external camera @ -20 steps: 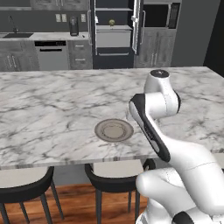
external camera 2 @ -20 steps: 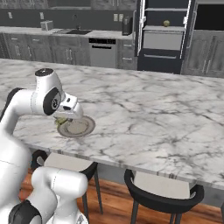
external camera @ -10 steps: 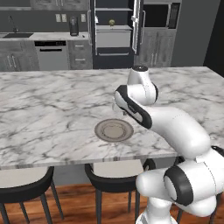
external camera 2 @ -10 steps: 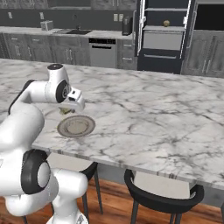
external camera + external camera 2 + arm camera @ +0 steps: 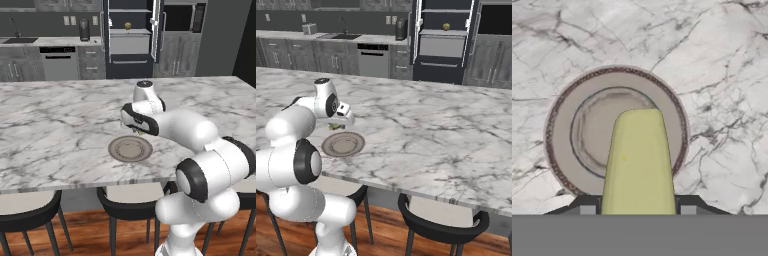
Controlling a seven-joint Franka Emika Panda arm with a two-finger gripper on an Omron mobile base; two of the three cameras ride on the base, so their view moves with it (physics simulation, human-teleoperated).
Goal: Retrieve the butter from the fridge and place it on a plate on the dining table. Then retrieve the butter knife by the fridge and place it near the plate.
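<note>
Butter point(image 5: 639, 160) sits clamped between my end effector's point(image 5: 638, 207) fingers, sticking out ahead of them; I see it hanging above the plate point(image 5: 562, 145) on the bench point(image 5: 722, 60).

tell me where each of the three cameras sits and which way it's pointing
Left base view: behind the arm on its left, looking forward and down over the dining table toward the fridge; the white arm rises from lower right, claw above the plate.
Right base view: behind on the right, same table and plate, arm rising from lower left.
Hand view: on the hand, looking down along the claw at the plate; the butter sits between the finger tips.
All three share the plate on the marble top.
</note>
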